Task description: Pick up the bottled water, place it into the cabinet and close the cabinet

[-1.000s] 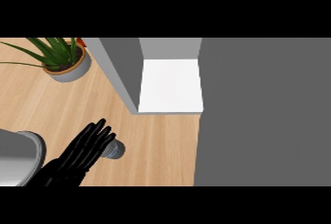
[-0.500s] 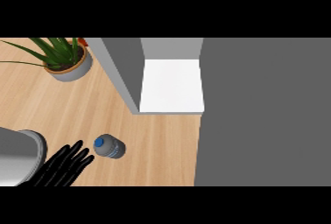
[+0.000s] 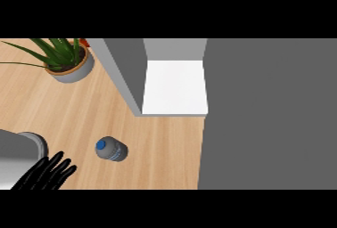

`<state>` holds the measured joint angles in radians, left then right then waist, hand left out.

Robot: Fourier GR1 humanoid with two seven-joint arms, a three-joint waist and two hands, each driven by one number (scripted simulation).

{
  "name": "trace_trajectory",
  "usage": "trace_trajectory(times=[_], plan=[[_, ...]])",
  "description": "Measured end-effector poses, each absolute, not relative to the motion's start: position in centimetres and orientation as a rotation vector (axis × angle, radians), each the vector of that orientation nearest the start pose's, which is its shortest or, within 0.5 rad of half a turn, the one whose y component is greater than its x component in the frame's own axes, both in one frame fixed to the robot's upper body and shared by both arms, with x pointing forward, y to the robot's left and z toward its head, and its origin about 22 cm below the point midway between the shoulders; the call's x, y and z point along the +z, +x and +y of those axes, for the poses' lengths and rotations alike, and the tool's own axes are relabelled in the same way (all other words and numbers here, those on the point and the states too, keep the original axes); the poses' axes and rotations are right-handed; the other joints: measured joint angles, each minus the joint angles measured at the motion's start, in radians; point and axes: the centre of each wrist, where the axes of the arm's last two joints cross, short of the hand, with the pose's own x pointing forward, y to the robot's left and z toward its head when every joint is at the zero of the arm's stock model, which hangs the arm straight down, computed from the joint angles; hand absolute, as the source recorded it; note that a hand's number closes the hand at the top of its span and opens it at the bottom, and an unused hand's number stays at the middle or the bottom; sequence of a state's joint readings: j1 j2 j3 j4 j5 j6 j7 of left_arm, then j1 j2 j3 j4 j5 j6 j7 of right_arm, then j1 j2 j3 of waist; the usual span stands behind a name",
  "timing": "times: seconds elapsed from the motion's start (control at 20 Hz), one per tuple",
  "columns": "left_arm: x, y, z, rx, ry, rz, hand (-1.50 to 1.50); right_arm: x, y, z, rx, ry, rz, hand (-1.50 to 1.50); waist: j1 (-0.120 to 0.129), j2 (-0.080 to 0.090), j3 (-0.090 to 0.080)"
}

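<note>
The bottled water [image 3: 111,149] stands on the wooden counter [image 3: 72,111], seen from above with its blue cap toward the upper left. My left hand [image 3: 46,173] is at the lower left, fingers straight and spread, holding nothing, a short way left of and below the bottle. The cabinet [image 3: 129,71] stands at the upper middle, with its white inner floor [image 3: 174,87] showing. My right hand is out of view.
A potted green plant [image 3: 66,60] sits at the upper left. A grey rounded object [image 3: 16,153] lies at the left edge, just above my hand. A broad grey panel [image 3: 270,111] fills the right side.
My left hand was over the bottle, hiding most of it, and has drawn back down and to the left. The bottle now shows whole and stands where it was.
</note>
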<state>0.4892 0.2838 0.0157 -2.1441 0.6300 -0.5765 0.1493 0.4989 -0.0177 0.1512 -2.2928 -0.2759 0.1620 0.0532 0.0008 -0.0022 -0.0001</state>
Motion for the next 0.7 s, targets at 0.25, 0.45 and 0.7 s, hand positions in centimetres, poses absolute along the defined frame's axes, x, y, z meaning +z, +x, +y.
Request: trace_trajectory(times=[0.25, 0.45, 0.7], plan=[[6.0, 13.1, 30.3, -0.243, -0.615, -1.605, -1.50, 8.4, 11.3, -22.9, -0.076, 0.305, -1.801, -1.50, -0.002, 0.000, 0.000], [5.2, 14.5, 31.7, -0.209, -0.586, -1.613, -1.50, 7.8, 11.1, -22.7, -0.069, 0.311, -1.804, -1.50, -0.004, 0.001, 0.000], [3.9, 15.3, 32.7, -0.197, -0.536, -1.616, -1.50, 7.4, 10.5, -23.0, -0.063, 0.301, -1.814, -1.50, -0.005, 0.001, 0.000]])
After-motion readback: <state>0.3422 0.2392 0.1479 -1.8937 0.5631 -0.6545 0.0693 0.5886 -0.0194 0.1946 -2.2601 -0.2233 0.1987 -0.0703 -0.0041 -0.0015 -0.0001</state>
